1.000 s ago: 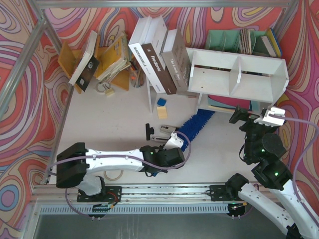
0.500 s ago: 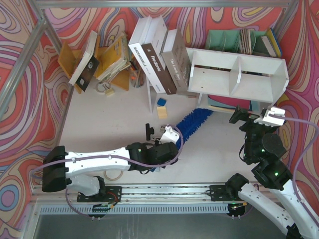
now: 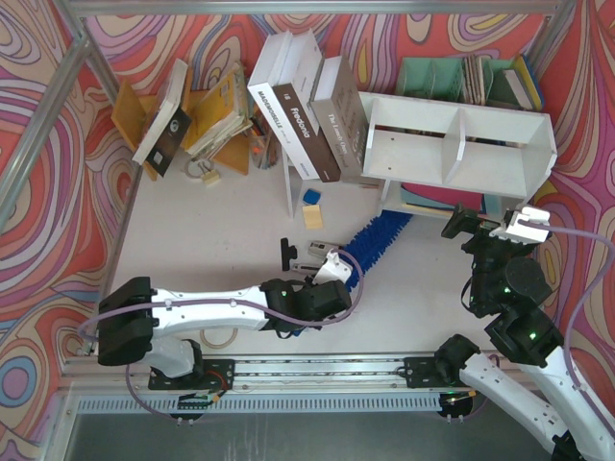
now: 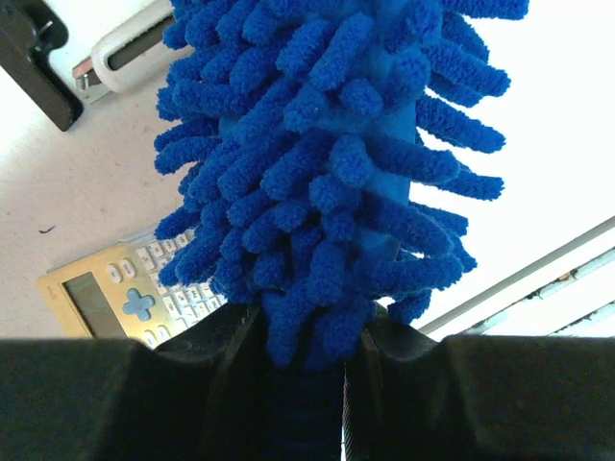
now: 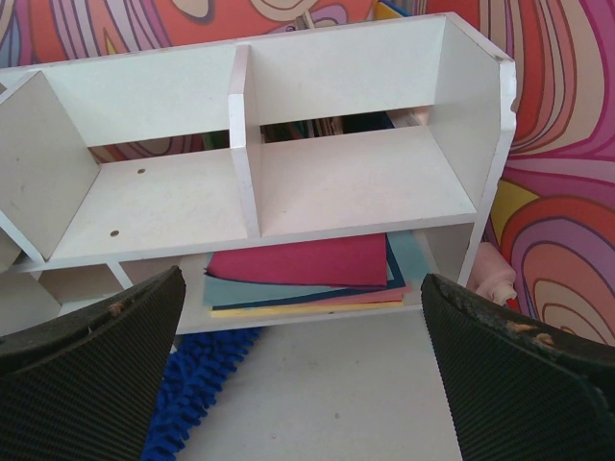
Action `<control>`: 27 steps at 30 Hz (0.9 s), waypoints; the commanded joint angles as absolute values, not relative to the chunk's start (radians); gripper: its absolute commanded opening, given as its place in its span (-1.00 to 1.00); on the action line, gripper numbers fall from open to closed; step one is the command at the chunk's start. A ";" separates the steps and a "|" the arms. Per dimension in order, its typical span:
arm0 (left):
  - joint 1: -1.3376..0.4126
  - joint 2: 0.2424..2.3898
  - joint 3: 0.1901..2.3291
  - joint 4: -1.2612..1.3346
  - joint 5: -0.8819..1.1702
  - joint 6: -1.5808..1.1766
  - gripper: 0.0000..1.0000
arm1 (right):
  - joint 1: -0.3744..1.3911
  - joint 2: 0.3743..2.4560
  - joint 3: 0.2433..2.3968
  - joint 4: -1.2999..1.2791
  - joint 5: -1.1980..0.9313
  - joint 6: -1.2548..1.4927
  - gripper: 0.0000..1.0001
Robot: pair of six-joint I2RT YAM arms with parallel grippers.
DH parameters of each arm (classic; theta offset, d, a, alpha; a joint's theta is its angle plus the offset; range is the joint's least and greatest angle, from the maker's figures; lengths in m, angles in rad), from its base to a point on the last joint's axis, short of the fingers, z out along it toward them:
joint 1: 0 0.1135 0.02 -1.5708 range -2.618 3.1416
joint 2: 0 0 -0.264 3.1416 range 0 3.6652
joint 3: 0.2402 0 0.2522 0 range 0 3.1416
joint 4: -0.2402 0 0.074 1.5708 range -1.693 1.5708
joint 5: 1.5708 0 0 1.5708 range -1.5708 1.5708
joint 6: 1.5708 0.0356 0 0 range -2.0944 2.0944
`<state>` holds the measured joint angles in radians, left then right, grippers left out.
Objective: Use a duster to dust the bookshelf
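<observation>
The white bookshelf (image 3: 461, 144) stands at the back right, both upper compartments bare; it fills the right wrist view (image 5: 288, 182). The blue duster (image 3: 380, 238) lies slanted on the table, its fluffy head pointing at the shelf's lower left corner. My left gripper (image 3: 333, 271) is shut on the duster's handle (image 4: 306, 394) just behind the fluffy head (image 4: 327, 154). The head's tip shows in the right wrist view (image 5: 197, 389). My right gripper (image 3: 478, 230) is open and empty in front of the shelf's lower level, with nothing between its jaws (image 5: 303, 384).
Coloured paper sheets (image 5: 307, 264) lie in the shelf's lower level. A calculator (image 4: 125, 298), a utility knife and a black clip (image 4: 38, 58) lie by the duster. Leaning books (image 3: 307, 106), an orange rack (image 3: 192, 115) and a teal organiser (image 3: 452, 77) line the back.
My left arm pushed slightly up and left with the duster, then came back. The duster's head stays pointed at the shelf. The right arm has not moved.
</observation>
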<state>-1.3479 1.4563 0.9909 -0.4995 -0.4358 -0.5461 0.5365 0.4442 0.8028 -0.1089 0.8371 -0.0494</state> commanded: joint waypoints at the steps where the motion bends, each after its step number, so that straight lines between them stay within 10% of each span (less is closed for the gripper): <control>1: -1.334 1.488 0.978 -0.483 -0.473 -0.591 -1.00 | 0.537 0.436 0.800 -0.077 0.850 -0.063 0.97; 27: -1.329 1.439 0.972 -0.489 -0.473 -0.543 -1.00 | 0.537 0.430 0.798 -0.078 0.851 -0.061 0.98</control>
<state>-1.3457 1.4136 0.9928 -0.5060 -0.4507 -0.5224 0.5365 0.4397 0.8028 -0.1089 0.8375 -0.0490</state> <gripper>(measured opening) 0.343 0.987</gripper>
